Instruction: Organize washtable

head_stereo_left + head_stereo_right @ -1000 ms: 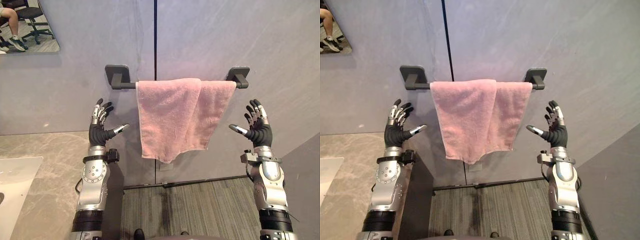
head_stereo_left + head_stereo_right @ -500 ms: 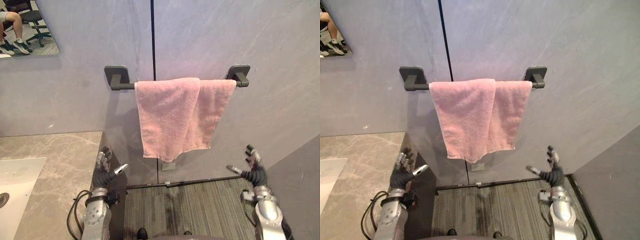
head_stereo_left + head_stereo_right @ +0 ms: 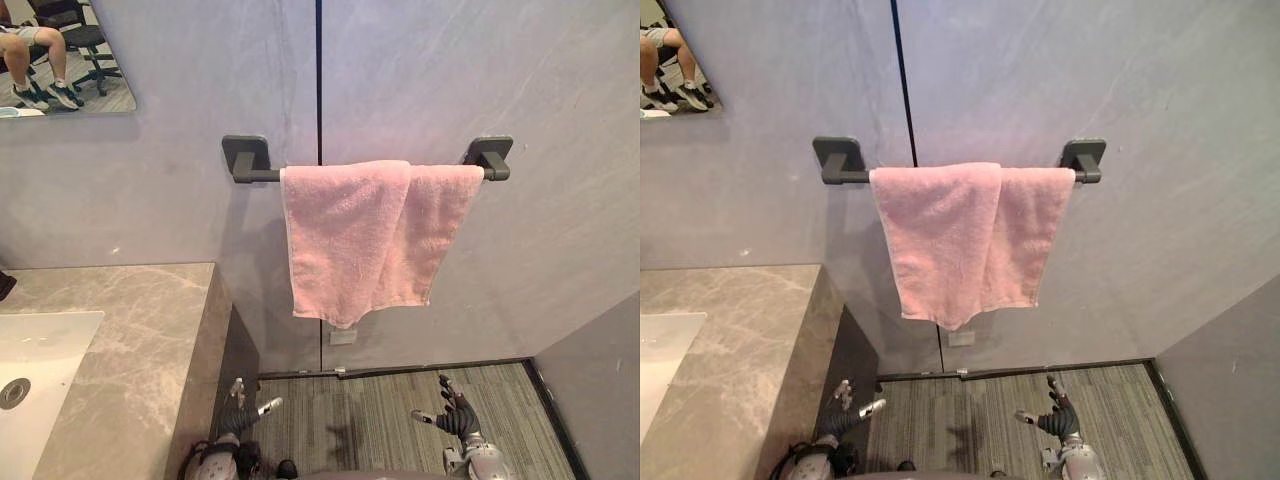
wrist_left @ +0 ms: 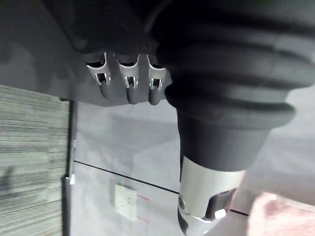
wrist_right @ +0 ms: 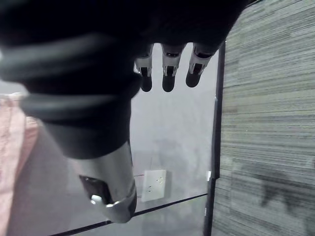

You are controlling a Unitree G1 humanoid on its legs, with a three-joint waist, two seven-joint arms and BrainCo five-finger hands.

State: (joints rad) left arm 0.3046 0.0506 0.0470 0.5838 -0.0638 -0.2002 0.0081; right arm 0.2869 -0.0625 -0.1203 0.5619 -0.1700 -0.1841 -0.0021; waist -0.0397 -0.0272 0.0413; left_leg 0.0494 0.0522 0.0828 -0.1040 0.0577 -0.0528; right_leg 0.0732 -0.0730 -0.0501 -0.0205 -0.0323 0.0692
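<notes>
- Washtable [image 3: 130,330]: you see it cut off on the left.
- One pink towel [image 3: 365,235], one rail [image 3: 248,160].
- Left hand [image 3: 236,418], right hand [image 3: 458,420]: fingers released, empty.

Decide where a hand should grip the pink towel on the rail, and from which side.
Probably its loose lower edge, pinched from the front and below: the pink towel hangs draped over the rail with the wall close behind, so only the front and bottom are open.
</notes>
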